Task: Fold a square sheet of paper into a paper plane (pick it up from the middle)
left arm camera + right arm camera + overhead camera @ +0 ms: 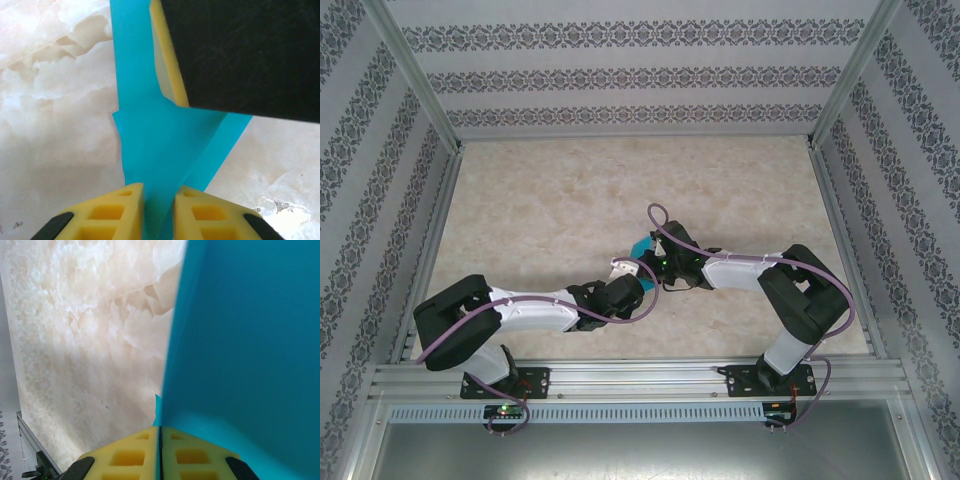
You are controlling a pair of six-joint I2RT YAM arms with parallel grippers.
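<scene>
Item: paper plane (642,246), half-folded. I am holding it over the middle of the table (570,200), between both arms. Right gripper (160,430) is clamping one end, steadying it for creasing; left gripper (159,189) is straddling the fold — whether it is pinching, I cannot tell.

Marbled beige tabletop (570,200); patterned walls (620,60); aluminium rail (640,375), possibly slotted, near edge.

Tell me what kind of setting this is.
Probably a lab robot test cell: an aluminium-profile frame, patterned wallpaper walls and a marble-look tabletop, plus two white robot arms.
</scene>
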